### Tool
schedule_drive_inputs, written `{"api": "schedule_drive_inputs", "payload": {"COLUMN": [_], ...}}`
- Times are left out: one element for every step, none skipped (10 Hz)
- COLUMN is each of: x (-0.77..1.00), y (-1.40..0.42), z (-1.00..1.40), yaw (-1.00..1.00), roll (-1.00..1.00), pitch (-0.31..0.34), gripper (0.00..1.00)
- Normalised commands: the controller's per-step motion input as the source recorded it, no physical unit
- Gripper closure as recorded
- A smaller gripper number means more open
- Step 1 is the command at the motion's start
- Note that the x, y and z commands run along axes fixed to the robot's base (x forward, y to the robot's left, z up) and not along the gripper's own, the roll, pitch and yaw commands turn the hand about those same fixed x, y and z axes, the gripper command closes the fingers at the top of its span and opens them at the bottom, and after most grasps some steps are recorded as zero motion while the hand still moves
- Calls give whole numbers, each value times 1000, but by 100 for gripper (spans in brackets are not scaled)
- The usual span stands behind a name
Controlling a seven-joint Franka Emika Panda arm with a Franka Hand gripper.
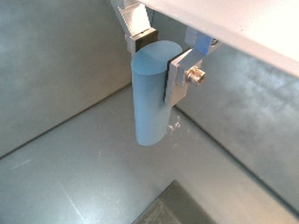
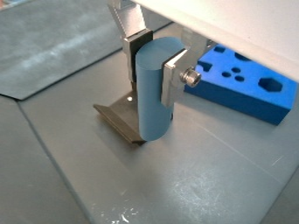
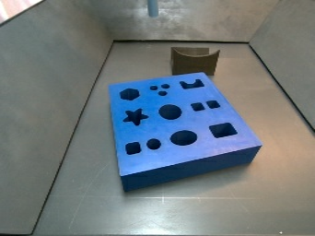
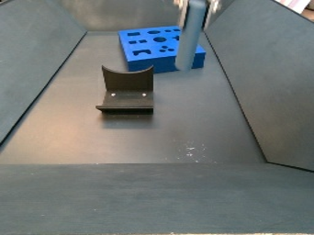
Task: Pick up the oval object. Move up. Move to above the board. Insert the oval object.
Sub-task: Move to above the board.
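Note:
My gripper [image 1: 160,59] is shut on the oval object [image 1: 149,101], a pale blue-grey peg that hangs upright between the silver fingers [image 1: 177,80]; both also show in a wrist view, the gripper [image 2: 156,66] and the peg [image 2: 153,101]. The peg is lifted off the floor, above the fixture [image 2: 121,120]. In a side view the peg [image 4: 193,39] hangs in front of the bright-blue board [image 4: 139,57]. In a side view only the peg's lower tip [image 3: 153,7] shows, beyond the board [image 3: 185,171]. The board [image 2: 251,92] lies off to one side of the peg.
The dark brown notched fixture [image 3: 194,59] stands on the grey floor behind the board, and shows in a side view [image 4: 127,92]. Grey sloping walls [image 4: 252,83] enclose the work area on both sides.

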Motion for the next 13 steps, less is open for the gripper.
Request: {"api": "schedule_drive_inputs", "payload": {"x": [-13,-10,-6,0,6,7,10,9,52,56,61,67,71], "y": [161,154,141,122,89,70,47,35,-1000,-1000,-1000,-1000,-1000], "z": [1000,1000,1000,926,750,633,403,173,16,15,22,18,20], "yaw": [-6,-14,-23,-28,-31,-34,-36,-37,-412,-377,-226,-86,-44], "roll": [-130,-129,-125,-119,-116,-113,-107,-102,5,21,59,31,25], "pitch": [64,67,65,66,69,71,69,71,647,611,499,340,244], "gripper": [100,100,100,100,100,100,100,100,100,100,100,100,100]}}
